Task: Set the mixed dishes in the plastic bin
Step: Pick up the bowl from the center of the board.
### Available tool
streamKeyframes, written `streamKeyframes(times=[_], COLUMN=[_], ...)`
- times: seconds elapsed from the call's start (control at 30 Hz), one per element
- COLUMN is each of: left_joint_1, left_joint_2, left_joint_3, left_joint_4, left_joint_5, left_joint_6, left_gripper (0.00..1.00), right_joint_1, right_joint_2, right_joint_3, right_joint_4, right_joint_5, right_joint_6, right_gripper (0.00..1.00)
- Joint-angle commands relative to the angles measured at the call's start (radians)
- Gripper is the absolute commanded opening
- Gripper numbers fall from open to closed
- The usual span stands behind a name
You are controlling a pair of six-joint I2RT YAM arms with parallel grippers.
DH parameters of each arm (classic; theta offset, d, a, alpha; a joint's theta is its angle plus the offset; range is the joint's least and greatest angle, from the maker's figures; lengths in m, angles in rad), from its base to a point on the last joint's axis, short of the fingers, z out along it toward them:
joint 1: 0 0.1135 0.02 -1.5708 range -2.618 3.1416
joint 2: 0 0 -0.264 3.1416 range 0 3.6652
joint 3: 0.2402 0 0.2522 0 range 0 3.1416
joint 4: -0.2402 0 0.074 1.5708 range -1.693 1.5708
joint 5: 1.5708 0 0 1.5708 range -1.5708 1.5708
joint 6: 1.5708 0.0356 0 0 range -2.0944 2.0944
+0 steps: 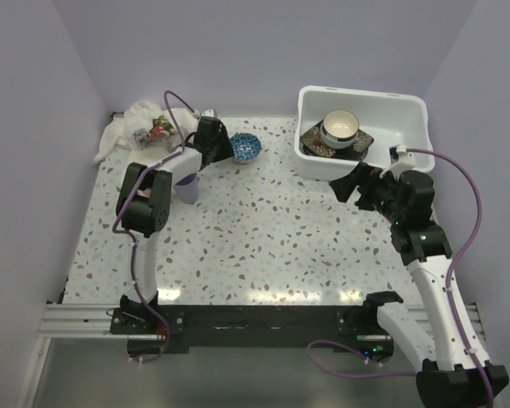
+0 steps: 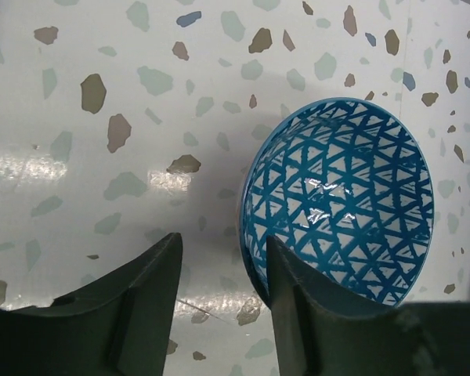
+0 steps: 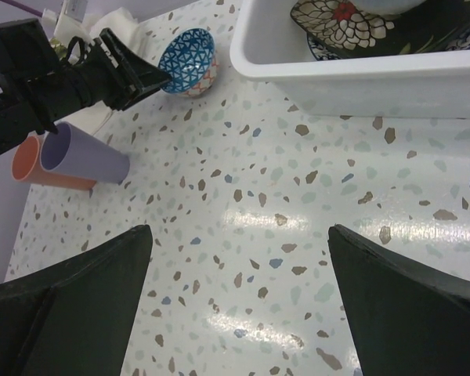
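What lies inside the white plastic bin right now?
In the plastic bin: a dark floral square plate, a cream bowl nested in a light blue-grey one on it. The patterned rim of another dish shows beneath the plate.

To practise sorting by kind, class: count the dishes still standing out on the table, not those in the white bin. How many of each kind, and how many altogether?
Bowls: 1, the blue-patterned bowl
Cups: 2, the purple cup and the orange cup
Plates: 0
Total: 3
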Motion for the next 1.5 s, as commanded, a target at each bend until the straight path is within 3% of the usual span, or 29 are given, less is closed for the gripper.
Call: streamKeyframes(times=[0.0, 0.33, 0.73, 1.0, 1.47], left_joint_1=[0.007, 0.007, -0.005, -0.094, -0.365], left_joint_2=[0.027, -0.016, -0.316, -0.539, -0.853], left_joint_3=[0.053, 0.004, -0.260, -0.423, -0.582], left_joint_4=[0.072, 0.113, 0.112, -0.011, -0.149], left_joint_5=[0.066, 0.119, 0.152, 0.135, -0.060], left_joint_6=[-0.028, -0.045, -0.011, 0.070, 0.090], left_gripper=[0.47, 0.01, 0.00, 0.00, 0.00], right_joint_1=[0.004, 0.004, 0.082, 0.162, 0.541], right_joint_2=[0.006, 0.025, 0.037, 0.088, 0.291], right_joint_3=[0.003, 0.039, 0.042, 0.069, 0.140], right_joint_4=[-0.006, -0.045, -0.115, -0.141, -0.144], right_joint_5=[-0.010, -0.009, 0.022, 0.079, 0.309], right_joint_6=[-0.021, -0.038, 0.016, 0.080, 0.211], right_gripper=[0.98, 0.98, 0.98, 0.98, 0.98])
